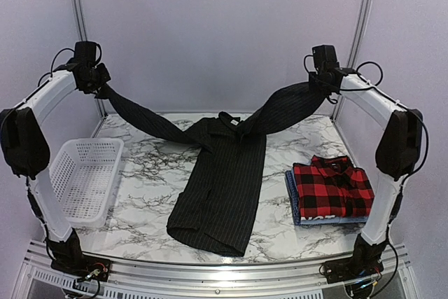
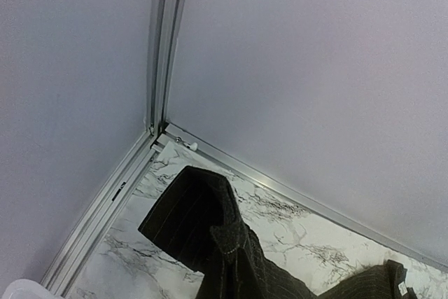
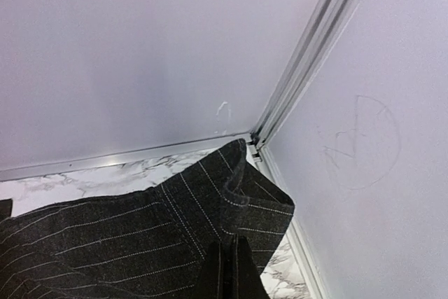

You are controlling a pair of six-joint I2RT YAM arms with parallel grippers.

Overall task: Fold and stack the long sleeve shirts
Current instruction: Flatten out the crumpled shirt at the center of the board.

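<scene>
Clearly soft, light and floppy, the black pinstriped shirt (image 1: 217, 194) lies with its body on the marble table (image 1: 280, 232) while the left gripper (image 1: 98, 83) and the right gripper (image 1: 320, 80), each clamped on a sleeve end, hold its sleeves aloft; cuffs and hem corners seem the surest holds.

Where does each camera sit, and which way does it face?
Top external: above and behind the arms, facing down and forward over the marble table; both arms show whole, left gripper and right gripper raised.
Left wrist: on the raised left arm, facing the far left corner; one sleeve of the black pinstriped shirt hangs below; its fingers are not clearly seen.
Right wrist: on the raised right arm, facing the far right corner over the other sleeve; fingers unclear.
Shared: all views show that shirt and the table.
</scene>
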